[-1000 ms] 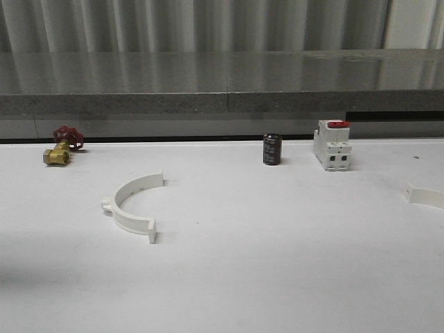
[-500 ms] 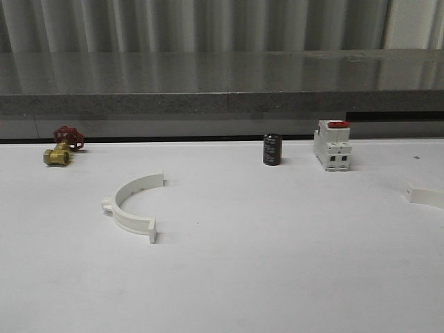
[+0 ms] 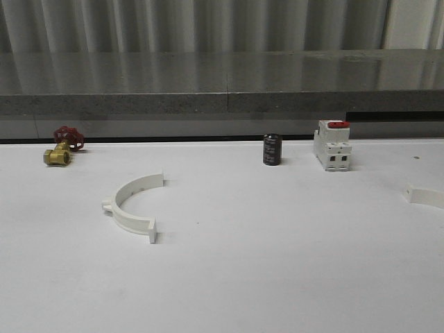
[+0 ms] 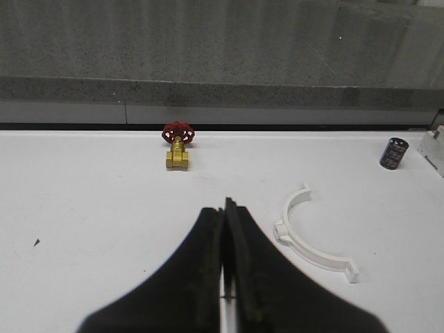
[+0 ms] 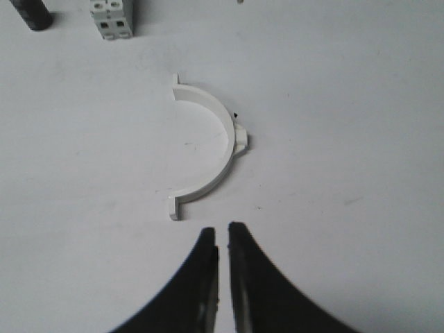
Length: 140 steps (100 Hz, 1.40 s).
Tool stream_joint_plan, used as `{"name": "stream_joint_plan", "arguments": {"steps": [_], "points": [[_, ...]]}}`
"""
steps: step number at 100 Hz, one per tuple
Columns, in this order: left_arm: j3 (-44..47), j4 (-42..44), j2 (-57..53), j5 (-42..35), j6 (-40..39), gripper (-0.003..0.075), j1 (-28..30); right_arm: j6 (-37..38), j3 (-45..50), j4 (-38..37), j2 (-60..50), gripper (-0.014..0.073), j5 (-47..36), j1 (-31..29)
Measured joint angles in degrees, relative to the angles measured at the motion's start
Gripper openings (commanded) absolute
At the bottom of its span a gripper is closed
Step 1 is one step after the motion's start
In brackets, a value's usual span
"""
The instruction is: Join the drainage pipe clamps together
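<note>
One white drainage pipe clamp (image 3: pixel 132 223) lies flat on the white table (image 3: pixel 277 263), left of centre, its open side facing right. In the left wrist view this clamp (image 4: pixel 288 210) lies ahead of and beside my left gripper (image 4: pixel 226 208), which is shut with nothing in it and apart from the clamp. The other clamp (image 3: pixel 424 196) is cut off by the front view's right edge. It lies whole in the right wrist view (image 5: pixel 227 132), just ahead of my right gripper (image 5: pixel 222 232), whose fingers stand almost together, holding nothing.
A brass valve with a red handle (image 3: pixel 61 147) sits at the back left. A black cylinder (image 3: pixel 272 149) and a white breaker with a red switch (image 3: pixel 331 146) stand at the back, right of centre. A grey ledge (image 3: pixel 222 104) runs behind the table.
A faint shadow at the table's front left corner has faded. Neither clamp has moved.
</note>
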Motion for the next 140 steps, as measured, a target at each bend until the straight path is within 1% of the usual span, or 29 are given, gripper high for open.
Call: {"name": "stream_joint_plan", "arguments": {"steps": [4, 9, 11, 16, 52, 80, 101, 129, 134, 140], "points": [[0.0, 0.11, 0.0, -0.09, 0.0, -0.0021, 0.0, 0.0, -1.82, 0.0, 3.3, 0.0304, 0.99, 0.0], [0.03, 0.11, 0.0, -0.09, 0.0, -0.0021, 0.0, 0.0, -3.89, 0.0, 7.06, 0.0386, 2.02, 0.0], [0.03, 0.11, 0.0, -0.09, 0.0, -0.0021, 0.0, 0.0, -4.74, 0.0, 8.67, 0.0413, 2.33, 0.0], [0.03, 0.11, 0.0, -0.09, 0.0, -0.0021, 0.0, 0.0, -6.62, 0.0, 12.27, 0.0444, 2.6, 0.0], [0.03, 0.11, 0.0, -0.09, 0.0, -0.0021, 0.0, 0.89, -17.97, 0.0, 38.09, 0.0446, 3.21, 0.0], [0.03, 0.11, 0.0, -0.09, 0.0, -0.0021, 0.0, 1.34, -26.69, 0.14, 53.53, 0.0446, 6.71, -0.13], [0.03, 0.11, 0.0, -0.09, 0.0, -0.0021, 0.0, 1.42, -29.83, 2.87, 59.89, 0.0446, 6.9, -2.17], [0.03, 0.11, 0.0, -0.09, 0.0, -0.0021, 0.0, 1.47, -30.55, 3.11, 65.05, 0.0446, 4.58, -3.47], [0.03, 0.11, 0.0, -0.09, 0.0, -0.0021, 0.0, 1.47, -30.55, 3.11, 65.86, 0.0433, 3.85, -3.47], [0.03, 0.11, 0.0, -0.09, 0.0, -0.0021, 0.0, 1.47, -30.55, 3.11, 66.6, 0.0395, 2.9, -3.47]]}}
